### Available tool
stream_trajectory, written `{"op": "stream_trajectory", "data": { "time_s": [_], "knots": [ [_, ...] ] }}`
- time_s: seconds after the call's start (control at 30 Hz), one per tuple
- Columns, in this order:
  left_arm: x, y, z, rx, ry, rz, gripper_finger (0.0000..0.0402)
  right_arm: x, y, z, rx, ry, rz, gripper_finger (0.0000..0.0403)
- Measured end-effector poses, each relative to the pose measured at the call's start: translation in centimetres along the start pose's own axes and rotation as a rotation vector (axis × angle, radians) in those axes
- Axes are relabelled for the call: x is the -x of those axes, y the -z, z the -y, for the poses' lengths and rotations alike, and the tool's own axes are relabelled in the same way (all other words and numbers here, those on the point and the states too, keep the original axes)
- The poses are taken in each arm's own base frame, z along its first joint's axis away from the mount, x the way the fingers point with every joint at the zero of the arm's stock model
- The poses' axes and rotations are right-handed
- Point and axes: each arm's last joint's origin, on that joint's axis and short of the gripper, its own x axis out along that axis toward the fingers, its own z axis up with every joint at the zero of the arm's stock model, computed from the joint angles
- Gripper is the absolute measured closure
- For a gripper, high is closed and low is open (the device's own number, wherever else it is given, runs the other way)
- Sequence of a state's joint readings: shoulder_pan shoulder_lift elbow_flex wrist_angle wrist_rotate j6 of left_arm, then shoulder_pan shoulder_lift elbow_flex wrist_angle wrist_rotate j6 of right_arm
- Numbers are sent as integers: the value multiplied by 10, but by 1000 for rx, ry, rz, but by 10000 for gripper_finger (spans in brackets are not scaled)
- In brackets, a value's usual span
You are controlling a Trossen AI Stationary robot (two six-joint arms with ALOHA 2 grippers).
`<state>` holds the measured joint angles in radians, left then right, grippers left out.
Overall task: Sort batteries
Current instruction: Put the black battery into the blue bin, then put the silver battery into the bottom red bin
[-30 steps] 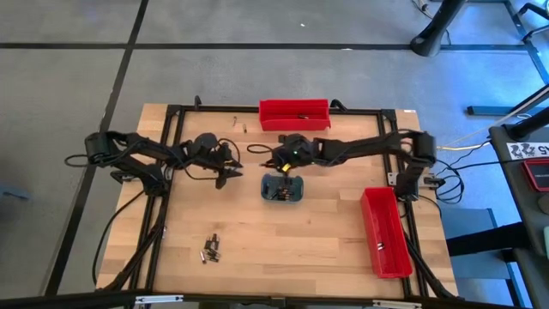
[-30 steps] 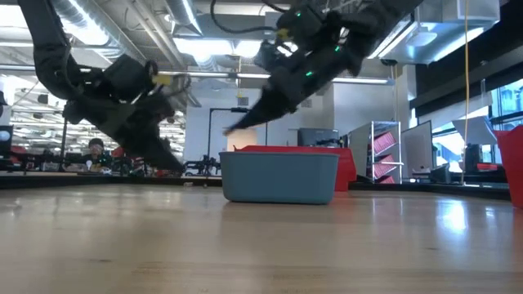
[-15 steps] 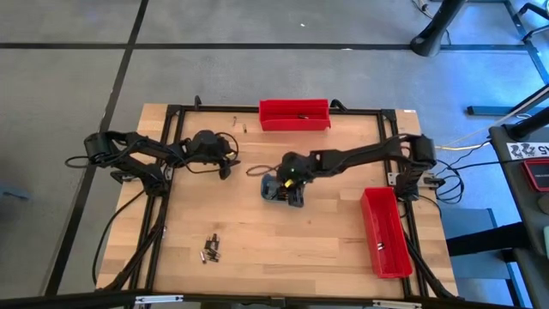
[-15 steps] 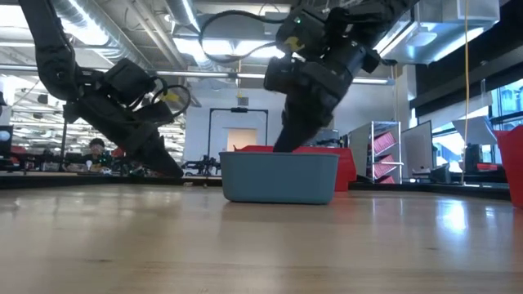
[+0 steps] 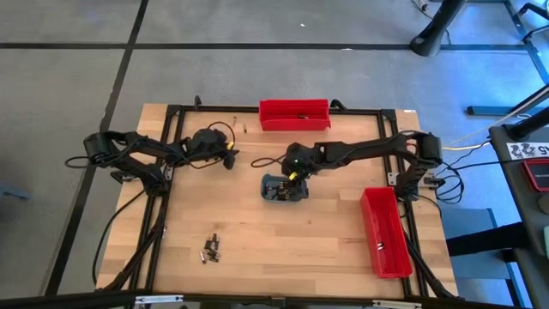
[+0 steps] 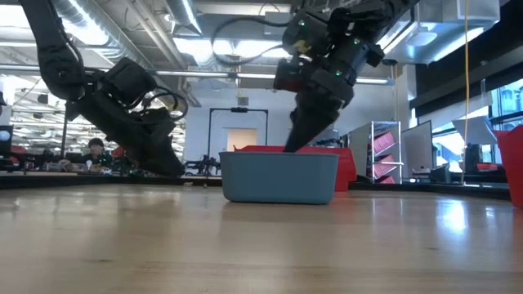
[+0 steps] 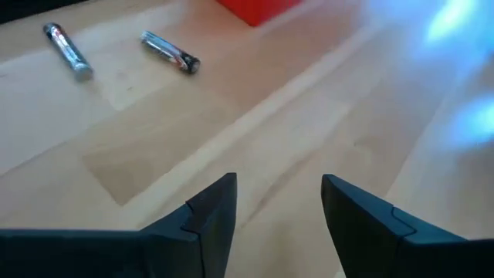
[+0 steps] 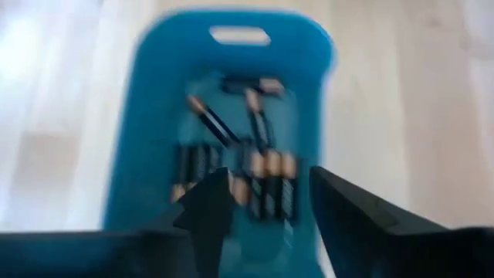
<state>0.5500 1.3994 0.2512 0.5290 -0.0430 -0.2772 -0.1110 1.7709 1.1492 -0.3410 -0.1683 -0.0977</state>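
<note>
Surface (image 5: 326,232): pale wood, carrying loose batteries (image 5: 211,249).
Room: a workshop is showing behind.
Right gripper (image 8: 262,202): fingers apart, hovering over blue tray (image 5: 284,189).
Left gripper (image 7: 274,193): fingers apart.

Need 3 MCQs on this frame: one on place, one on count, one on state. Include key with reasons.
1. Where is the right gripper?
A. Over the small blue plastic tray
B. Over the bin at the right edge
C. Above the loose pile near the front edge

2. How many long red rectangular bins are on the wooden table?
A. One
B. Two
C. Three

3. What state is the left gripper in?
A. Shut on a battery
B. Open, holding nothing
C. Shut, empty

Key:
1. A: the right wrist view looks down on the tray's batteries.
2. B: one red bin at the back, another on the right.
3. B: bare wood shows between its fingers.
</note>
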Motion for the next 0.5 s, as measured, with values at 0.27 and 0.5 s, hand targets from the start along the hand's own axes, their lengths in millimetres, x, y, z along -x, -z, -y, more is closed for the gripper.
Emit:
{"op": "stream_trajectory", "data": {
  "time_s": [0.27, 0.5],
  "knots": [
    [-14, -67, -27, -16, -276, 61, 224, 2, 16, 9, 19, 65, 17, 195],
    [-46, -80, -60, 7, -357, -108, 221, -7, 23, 10, -13, 74, 115, 195]
  ]
}}
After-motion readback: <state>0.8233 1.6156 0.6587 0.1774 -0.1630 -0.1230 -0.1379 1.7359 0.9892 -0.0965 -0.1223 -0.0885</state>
